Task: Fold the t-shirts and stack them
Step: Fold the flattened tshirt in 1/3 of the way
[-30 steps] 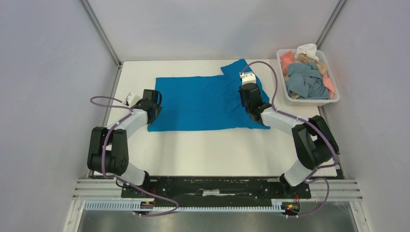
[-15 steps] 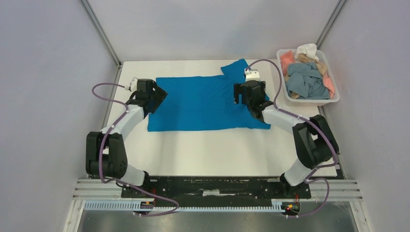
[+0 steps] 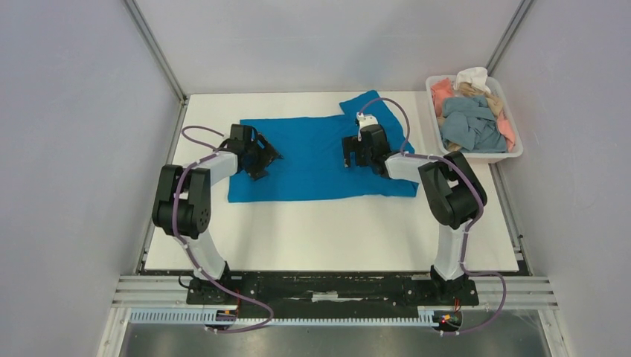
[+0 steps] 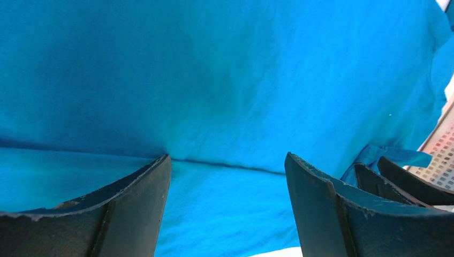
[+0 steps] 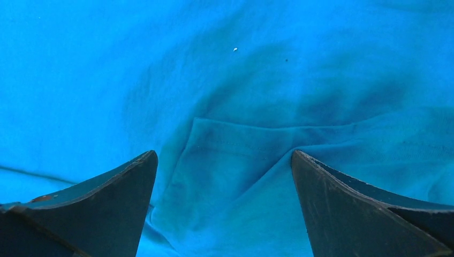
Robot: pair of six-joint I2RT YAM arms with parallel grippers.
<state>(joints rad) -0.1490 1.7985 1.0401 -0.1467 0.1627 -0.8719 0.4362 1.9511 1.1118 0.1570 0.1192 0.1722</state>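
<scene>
A bright blue t-shirt [image 3: 312, 160] lies spread flat on the white table, one sleeve [image 3: 364, 103] sticking out toward the back. My left gripper [image 3: 272, 157] hovers low over the shirt's left part, jaws open and pointing right, with only flat cloth [image 4: 225, 96] and a fold line between the fingers [image 4: 134, 203]. My right gripper [image 3: 348, 153] is over the right part, open wide and pointing left, above a wrinkled hem fold [image 5: 235, 160]. Neither gripper holds anything. More t-shirts, grey-blue [image 3: 469, 123], salmon pink [image 3: 443, 91], tan [image 3: 476, 91] and white [image 3: 473, 76], lie crumpled in the tray.
The white plastic tray [image 3: 484, 157] stands at the back right corner of the table. Bare white tabletop [image 3: 335, 230] runs between the shirt and the arm bases. Grey walls and metal posts close the table in on the left, back and right.
Both grippers have moved inward from the shirt's outer edges to above its body. The right jaws have opened wide and the left jaws have widened. The shirt lies as it did.
</scene>
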